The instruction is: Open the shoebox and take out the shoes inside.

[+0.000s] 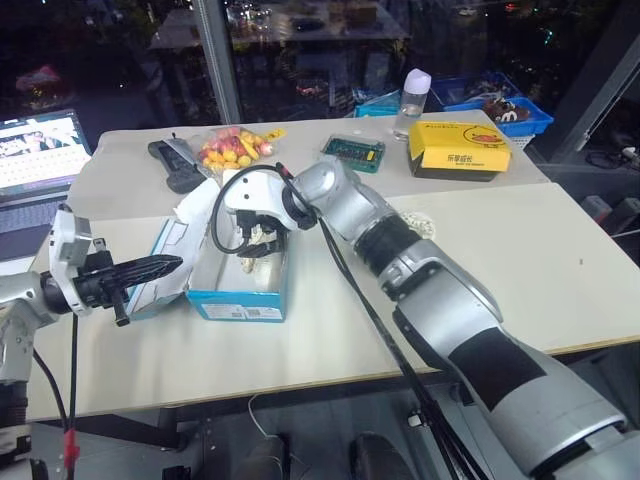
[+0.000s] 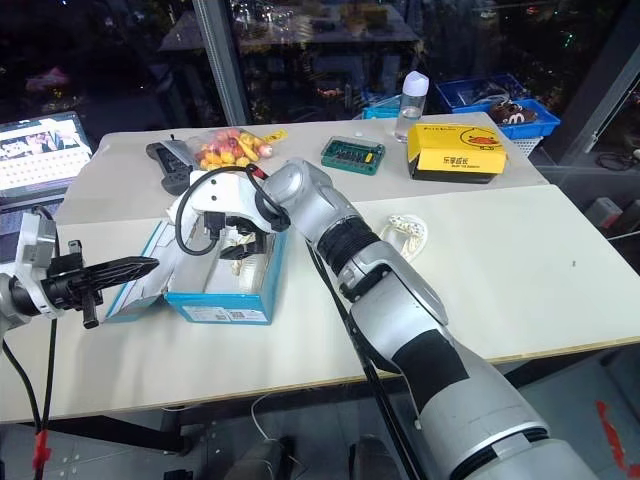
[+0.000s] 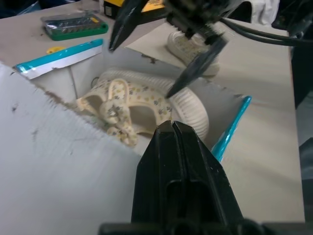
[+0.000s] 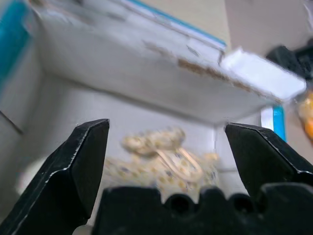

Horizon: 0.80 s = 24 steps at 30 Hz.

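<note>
Shoebox [image 1: 238, 300] open on the counter [image 1: 330, 330], lid [image 1: 160, 262] swung out to the robot's left. Left gripper [image 1: 165, 266], jaws clenched on nothing, is level against the lid's inner face. Right gripper [image 4: 166, 147], jaws spread wide, hangs over the box. One shoe [image 3: 142, 105] lies inside; the second shoe [image 2: 408, 232] sits on the counter right of the box.

Your right hand [image 4: 164, 142] has open room above the shoe [image 3: 142, 105] in the shoebox [image 1: 240, 285], whose walls and raised lid [image 1: 165, 255] hem it in.
</note>
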Each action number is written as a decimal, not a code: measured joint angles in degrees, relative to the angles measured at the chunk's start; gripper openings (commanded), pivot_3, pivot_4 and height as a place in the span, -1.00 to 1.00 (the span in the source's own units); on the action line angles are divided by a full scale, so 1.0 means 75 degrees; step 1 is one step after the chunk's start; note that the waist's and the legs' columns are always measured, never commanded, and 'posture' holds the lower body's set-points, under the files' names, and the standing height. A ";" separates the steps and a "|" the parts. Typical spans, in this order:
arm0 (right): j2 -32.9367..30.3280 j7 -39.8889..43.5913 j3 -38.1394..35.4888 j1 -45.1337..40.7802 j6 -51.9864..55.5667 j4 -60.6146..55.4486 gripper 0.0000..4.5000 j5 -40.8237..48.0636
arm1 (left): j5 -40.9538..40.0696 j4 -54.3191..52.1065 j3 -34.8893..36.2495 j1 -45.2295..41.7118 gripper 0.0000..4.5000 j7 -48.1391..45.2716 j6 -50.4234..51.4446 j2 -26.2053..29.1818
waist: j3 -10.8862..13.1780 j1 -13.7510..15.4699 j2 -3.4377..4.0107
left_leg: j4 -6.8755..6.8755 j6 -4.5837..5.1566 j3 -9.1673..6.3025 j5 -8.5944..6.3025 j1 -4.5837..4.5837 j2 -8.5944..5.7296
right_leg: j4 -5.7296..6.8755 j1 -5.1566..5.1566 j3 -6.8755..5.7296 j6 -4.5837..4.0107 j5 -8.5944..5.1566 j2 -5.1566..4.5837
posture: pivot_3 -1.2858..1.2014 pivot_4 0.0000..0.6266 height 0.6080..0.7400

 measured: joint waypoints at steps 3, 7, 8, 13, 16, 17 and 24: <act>0.0326 -0.0576 -0.0027 -0.0075 -0.0415 0.0594 0.99 -0.0257 | -0.0080 -0.0223 0.0085 0.0148 -1.00 0.0107 0.0109 0.0000 | 0.0000 -0.0070 0.0000 | -0.0009 -0.0001 0.0002 0.0001 0.0013 0.0001 | 0.0011 -0.0001 0.0014 -0.0001 0.0000 0.0004 | 0.03 -0.52 0.90; 0.0598 -0.1310 -0.0026 -0.0078 -0.0617 0.0927 0.99 -0.0601 | -0.0198 -0.0505 0.0244 0.0373 -1.00 0.0213 0.0200 0.0002 | -0.0002 -0.0035 -0.0002 | -0.0010 -0.0002 0.0002 0.0001 0.0037 0.0007 | 0.0018 0.0014 0.0014 -0.0002 0.0000 0.0010 | 0.03 -0.52 0.90; 0.0629 -0.1558 -0.0024 -0.0048 -0.0623 0.0969 0.99 -0.0669 | -0.0222 -0.0562 0.0270 0.0426 -1.00 0.0232 0.0231 0.0002 | -0.0002 -0.0025 -0.0003 | -0.0009 -0.0003 0.0001 0.0002 0.0047 0.0007 | 0.0019 0.0024 0.0014 -0.0002 0.0000 0.0010 | 0.03 -0.52 0.90; 0.0643 -0.2248 -0.0033 0.0104 -0.0619 0.1158 0.99 -0.0964 | -0.0328 -0.0722 0.0482 0.0629 -1.00 0.0364 0.0352 0.0027 | -0.0004 0.0078 -0.0006 | -0.0009 -0.0008 -0.0003 0.0004 0.0130 0.0004 | -0.0011 0.0103 0.0004 -0.0005 0.0000 0.0004 | 0.03 -0.52 0.90; 0.0689 -0.2468 -0.0014 0.0230 -0.0617 0.1172 0.99 -0.1192 | -0.0365 -0.0827 0.0505 0.0674 -1.00 0.0385 0.0438 0.0071 | -0.0008 0.0094 -0.0013 | -0.0019 -0.0013 -0.0005 0.0001 0.0191 0.0004 | -0.0030 0.0161 0.0002 -0.0006 -0.0003 0.0003 | 0.03 -0.52 0.90; 0.0695 -0.2494 -0.0009 0.0241 -0.0610 0.1167 0.99 -0.1245 | -0.0369 -0.0860 0.0506 0.0680 -1.00 0.0399 0.0461 0.0094 | -0.0011 0.0101 -0.0016 | -0.0019 -0.0011 -0.0007 0.0002 0.0196 0.0004 | -0.0030 0.0166 0.0001 -0.0006 -0.0003 0.0004 | 0.03 -0.52 0.90; 0.0551 -0.2181 0.0225 0.0289 -0.0609 0.1027 0.99 -0.1609 | -0.0381 -0.1016 0.0514 0.0741 -1.00 0.0448 0.0495 0.0128 | -0.0011 0.0178 -0.0005 | -0.0034 -0.0020 -0.0024 -0.0004 0.0271 0.0007 | -0.0082 0.0259 -0.0019 0.0020 -0.0022 0.0002 | 0.03 -0.52 0.90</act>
